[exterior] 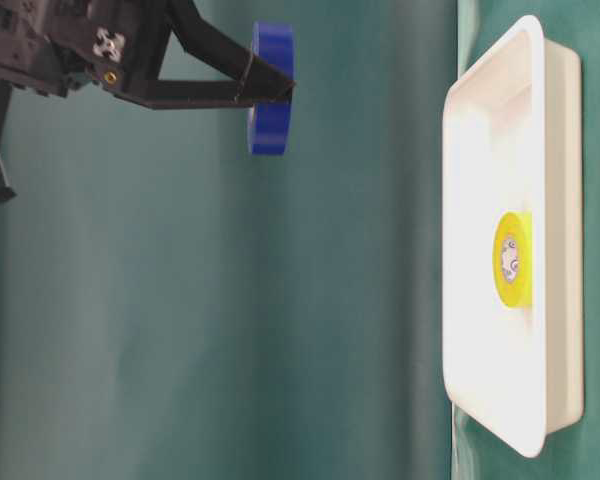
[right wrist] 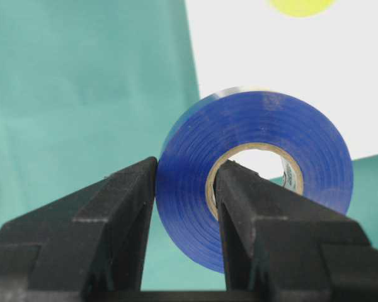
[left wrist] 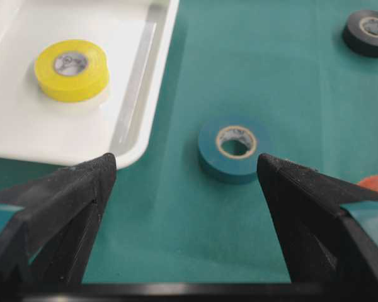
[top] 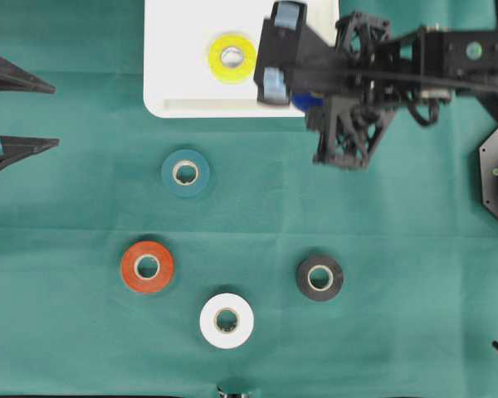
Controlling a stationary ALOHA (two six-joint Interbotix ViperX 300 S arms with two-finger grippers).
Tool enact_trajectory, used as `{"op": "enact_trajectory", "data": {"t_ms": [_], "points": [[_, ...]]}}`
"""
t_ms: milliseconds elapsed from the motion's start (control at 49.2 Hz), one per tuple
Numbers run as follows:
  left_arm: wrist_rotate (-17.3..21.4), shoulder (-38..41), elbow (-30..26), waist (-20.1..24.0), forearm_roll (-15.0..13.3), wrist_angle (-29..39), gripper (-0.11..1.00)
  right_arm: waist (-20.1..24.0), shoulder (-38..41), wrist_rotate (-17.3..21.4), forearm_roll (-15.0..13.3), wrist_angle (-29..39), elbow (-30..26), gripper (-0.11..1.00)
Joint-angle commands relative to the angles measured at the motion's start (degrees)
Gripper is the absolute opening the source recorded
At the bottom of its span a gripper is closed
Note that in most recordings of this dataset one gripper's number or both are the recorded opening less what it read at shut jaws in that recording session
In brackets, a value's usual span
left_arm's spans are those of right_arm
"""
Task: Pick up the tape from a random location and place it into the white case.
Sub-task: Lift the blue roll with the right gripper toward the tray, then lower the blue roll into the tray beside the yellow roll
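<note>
My right claw (right wrist: 184, 189) is clenched on the round blue roll of tape (right wrist: 258, 170), one finger through its core and one outside, the roll held level. It hangs above the near right corner of the shallow white plastic case (top: 174, 58), well apart in height. I judge the next move is a little further inward, then down. My left claw (left wrist: 186, 176) is released, further away.
</note>
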Motion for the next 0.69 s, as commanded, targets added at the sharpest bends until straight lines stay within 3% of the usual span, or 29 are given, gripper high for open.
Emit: {"op": "enact_trajectory", "data": {"t_ms": [0, 467, 670], "points": [[-0.09, 0.62, -0.44, 0.18, -0.09, -0.44, 0.98, -2.72, -1.32, -0.7, -0.26, -0.26, -1.93, 0.32], [-0.09, 0.62, -0.44, 0.18, -0.09, -0.44, 0.98, -15.47, -1.23, -6.15, -0.26, -1.05, -2.81, 0.32], [-0.09, 0.62, -0.44, 0.18, -0.09, -0.35, 0.98, -17.14, -0.53, -6.94, -0.09, -1.14, -3.43, 0.32]]}}
